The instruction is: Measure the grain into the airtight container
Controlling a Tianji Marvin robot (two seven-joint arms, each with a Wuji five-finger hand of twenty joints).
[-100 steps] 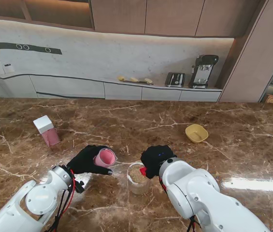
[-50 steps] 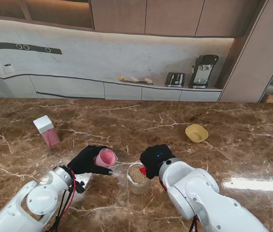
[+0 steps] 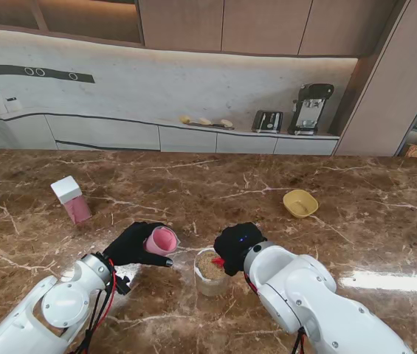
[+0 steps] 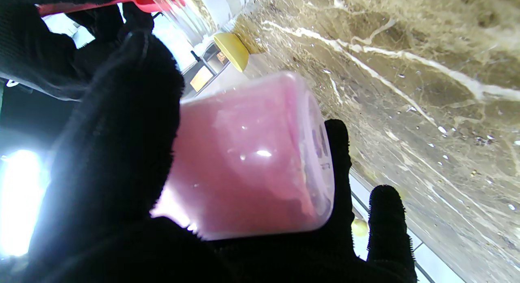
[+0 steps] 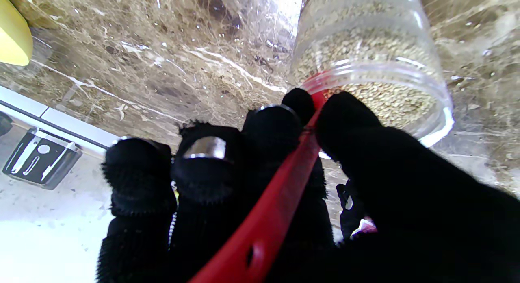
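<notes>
My left hand [image 3: 131,245] in its black glove is shut on a pink translucent container [image 3: 160,240], tilted with its open mouth toward the jar; the wrist view shows the container [image 4: 248,157] gripped between thumb and fingers. A clear jar [image 3: 210,272] of brown grain stands in front of me, between the hands. My right hand [image 3: 236,246] is shut on a red scoop [image 3: 218,262], and its bowl end dips into the jar's mouth. In the right wrist view the scoop handle [image 5: 276,210] runs between thumb and fingers to the jar [image 5: 369,71].
A pink box with a white lid [image 3: 71,199] stands at the far left of the marble table [image 3: 356,228]. A yellow bowl [image 3: 300,203] sits farther from me on the right. A counter with appliances runs behind the table.
My right hand has shifted slightly over the jar, with the red scoop showing a little lower at the rim. The left hand and the pink container have stayed put.
</notes>
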